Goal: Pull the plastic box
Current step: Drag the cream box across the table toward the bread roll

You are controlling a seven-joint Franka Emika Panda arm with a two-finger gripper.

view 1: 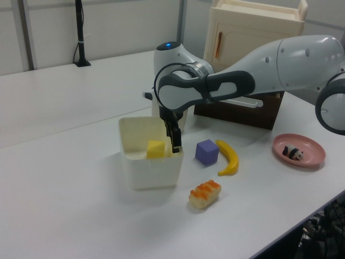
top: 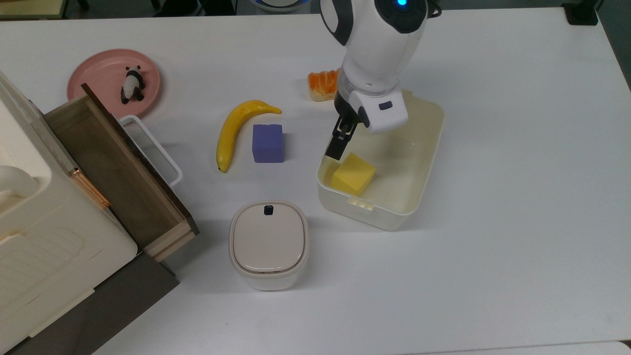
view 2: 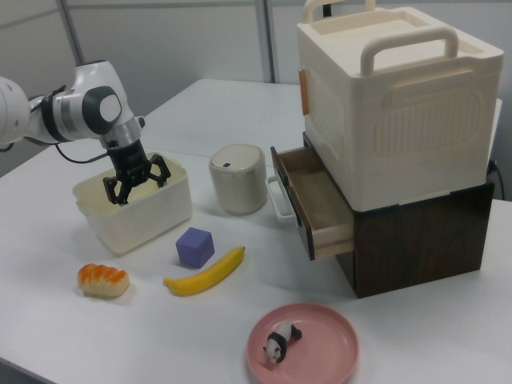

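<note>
I see the box [top: 424, 162], a deep cream-white lidless tub with rounded corners, standing upright on the table. In the top view it sits right of centre, turned slightly, its clip-tabbed short rim toward 6 o'clock. A yellow block [top: 353, 173] lies inside near that rim.

We've got a banana [top: 235, 129] right beside a purple cube [top: 267, 143], a bread roll [view 2: 102, 280], a panda figure [top: 132, 84] on a pink plate [top: 101, 74], and a lidded bin [top: 268, 244].
</note>
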